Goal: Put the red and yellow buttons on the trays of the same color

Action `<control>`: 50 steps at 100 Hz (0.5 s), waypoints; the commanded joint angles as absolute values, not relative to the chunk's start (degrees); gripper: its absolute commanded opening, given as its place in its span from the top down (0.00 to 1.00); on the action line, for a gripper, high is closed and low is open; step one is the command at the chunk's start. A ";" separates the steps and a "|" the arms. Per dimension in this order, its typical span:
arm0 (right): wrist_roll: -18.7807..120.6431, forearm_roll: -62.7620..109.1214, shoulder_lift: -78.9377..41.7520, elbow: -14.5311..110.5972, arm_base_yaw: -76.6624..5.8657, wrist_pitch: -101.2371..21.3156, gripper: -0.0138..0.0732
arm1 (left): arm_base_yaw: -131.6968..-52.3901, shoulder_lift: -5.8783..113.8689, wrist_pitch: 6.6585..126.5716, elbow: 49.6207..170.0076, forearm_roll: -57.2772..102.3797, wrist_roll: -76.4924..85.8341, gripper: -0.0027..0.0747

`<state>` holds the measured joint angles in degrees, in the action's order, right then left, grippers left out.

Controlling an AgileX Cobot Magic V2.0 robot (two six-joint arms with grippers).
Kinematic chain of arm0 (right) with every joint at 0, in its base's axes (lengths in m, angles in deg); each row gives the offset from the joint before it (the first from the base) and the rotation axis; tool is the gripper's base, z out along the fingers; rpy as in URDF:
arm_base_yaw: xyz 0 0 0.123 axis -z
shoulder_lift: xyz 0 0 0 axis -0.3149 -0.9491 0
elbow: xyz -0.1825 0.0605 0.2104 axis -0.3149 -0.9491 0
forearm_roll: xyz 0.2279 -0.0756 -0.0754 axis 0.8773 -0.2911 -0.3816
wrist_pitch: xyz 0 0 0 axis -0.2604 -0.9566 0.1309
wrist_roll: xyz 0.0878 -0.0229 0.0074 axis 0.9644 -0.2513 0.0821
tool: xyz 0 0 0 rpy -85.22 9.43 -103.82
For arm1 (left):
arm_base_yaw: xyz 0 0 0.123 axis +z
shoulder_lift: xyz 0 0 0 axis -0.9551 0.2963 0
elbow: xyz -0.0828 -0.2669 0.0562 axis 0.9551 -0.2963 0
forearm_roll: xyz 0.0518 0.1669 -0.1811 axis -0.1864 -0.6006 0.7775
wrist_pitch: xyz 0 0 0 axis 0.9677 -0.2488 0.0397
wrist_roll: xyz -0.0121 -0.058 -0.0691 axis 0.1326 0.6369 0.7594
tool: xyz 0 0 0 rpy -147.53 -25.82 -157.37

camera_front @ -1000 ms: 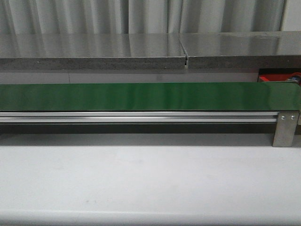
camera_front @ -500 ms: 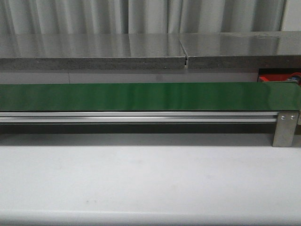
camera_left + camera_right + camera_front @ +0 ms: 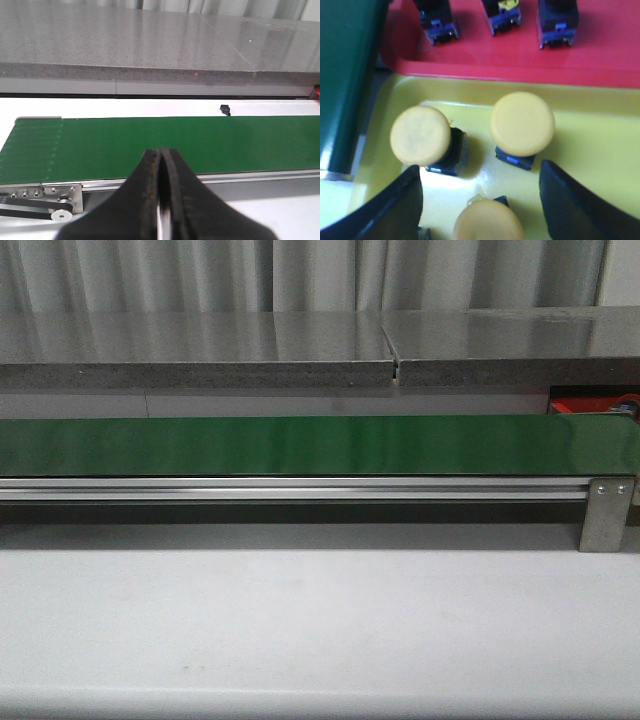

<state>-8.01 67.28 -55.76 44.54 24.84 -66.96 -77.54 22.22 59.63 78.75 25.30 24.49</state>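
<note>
Buttons with yellow caps, one (image 3: 420, 136) beside another (image 3: 522, 124) and a third (image 3: 487, 220) nearer the right gripper (image 3: 480, 200), are sitting in the yellow tray (image 3: 590, 150) between that gripper's widely parted, empty jaws. Beyond it, touching its rim, the red tray (image 3: 520, 55) is holding three more buttons, of which only the dark bases (image 3: 437, 20) are showing, and the green belt (image 3: 345, 65) is lying alongside both trays. Short of that belt the left gripper (image 3: 161, 170) is held up with its jaws pressed together on nothing.
</note>
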 commanded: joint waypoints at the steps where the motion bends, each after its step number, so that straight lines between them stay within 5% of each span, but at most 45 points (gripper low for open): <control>1: -7.47 70.55 -50.61 45.64 24.98 -68.70 0.26 | -77.97 22.40 63.53 80.31 26.51 24.60 0.99; 50: -2.78 67.00 -28.28 39.45 8.32 -58.65 0.28 | -77.97 22.40 63.53 80.31 26.51 24.60 0.99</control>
